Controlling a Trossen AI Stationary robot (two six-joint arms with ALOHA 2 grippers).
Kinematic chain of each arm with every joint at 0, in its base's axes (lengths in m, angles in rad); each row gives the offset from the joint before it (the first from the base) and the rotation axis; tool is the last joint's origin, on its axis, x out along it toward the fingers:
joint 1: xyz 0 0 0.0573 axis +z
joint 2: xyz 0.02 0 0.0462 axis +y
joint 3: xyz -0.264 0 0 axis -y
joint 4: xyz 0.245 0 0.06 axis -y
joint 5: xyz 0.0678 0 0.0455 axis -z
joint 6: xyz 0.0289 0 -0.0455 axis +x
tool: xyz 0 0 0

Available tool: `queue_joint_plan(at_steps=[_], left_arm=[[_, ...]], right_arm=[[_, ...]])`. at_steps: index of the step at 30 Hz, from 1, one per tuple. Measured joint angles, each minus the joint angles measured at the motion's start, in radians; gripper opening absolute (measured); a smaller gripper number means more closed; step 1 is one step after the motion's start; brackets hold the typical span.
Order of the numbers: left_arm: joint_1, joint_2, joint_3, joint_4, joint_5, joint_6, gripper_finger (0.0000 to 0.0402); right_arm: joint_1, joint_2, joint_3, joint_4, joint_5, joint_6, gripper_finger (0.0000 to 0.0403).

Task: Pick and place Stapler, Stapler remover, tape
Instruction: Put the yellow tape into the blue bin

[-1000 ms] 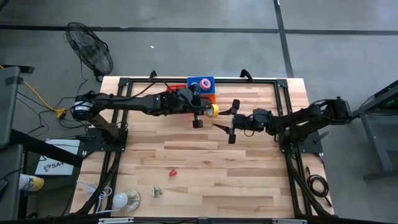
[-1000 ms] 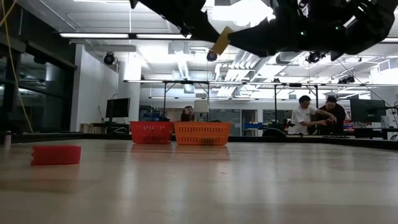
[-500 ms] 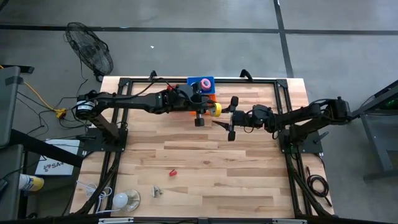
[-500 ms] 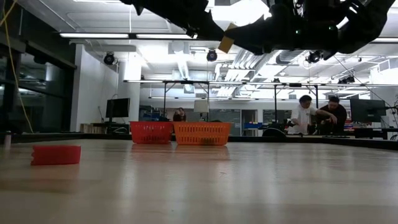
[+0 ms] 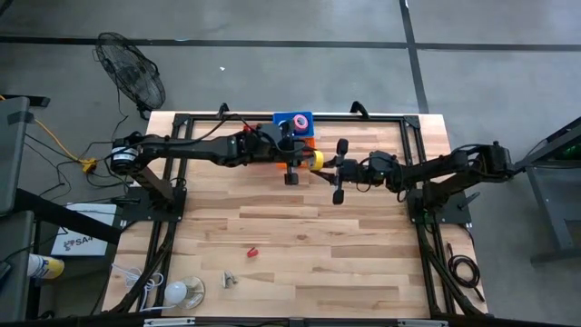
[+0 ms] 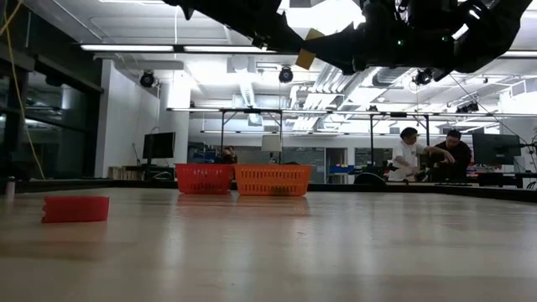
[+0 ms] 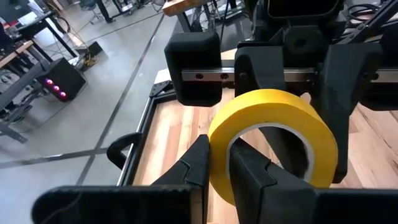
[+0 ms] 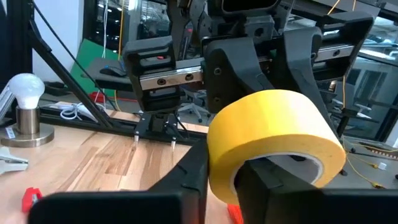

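A yellow tape roll (image 5: 315,161) hangs in the air above the far middle of the table, between my two grippers. My left gripper (image 5: 304,162) reaches in from the left and is shut on it. My right gripper (image 5: 326,167) reaches in from the right and is also shut on it. A small red thing (image 5: 251,252), perhaps the stapler, lies on the near left of the table. A small metal thing (image 5: 229,280), perhaps the stapler remover, lies nearer the front edge. My left gripper pinches the roll's wall (image 7: 219,140), one finger (image 7: 249,171) in the hole and the other outside. The fingers come level from the table's left. The roll is lifted clear of the table. My right gripper pinches the roll's wall (image 8: 219,144) on the side facing it, one finger (image 8: 261,177) reaching into the hole and the other outside. The fingers come level from the table's right. The roll hangs clear of the table between both grippers.
A blue and orange box (image 5: 292,130) holding a pink roll stands at the far edge, just behind the grippers. A light bulb on a base (image 5: 182,291) stands at the near left corner. The low view shows people in the room beyond and a red and an orange basket on the table's far side.
My right gripper has stayed at the tape roll and has shut its fingers on the roll's wall. My left gripper has kept hold of the roll, which stays lifted in about the same place.
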Motion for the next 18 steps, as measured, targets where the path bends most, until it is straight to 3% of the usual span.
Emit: queue_joint_plan(at_steps=[3,8,18], left_arm=[[0.000,0.001,0.000,-0.006,0.001,-0.001,0.0043],[0.001,0.003,-0.003,-0.017,-0.024,-0.003,0.0074],[0.001,0.002,-0.003,-0.090,-0.255,0.086,0.0172]], right_arm=[[0.000,0.000,0.002,-0.015,-0.001,-0.002,0.0034],[-0.014,-0.001,0.004,-0.046,0.001,0.014,0.0033],[-0.079,-0.001,0.004,-0.114,-0.002,0.083,0.0033]])
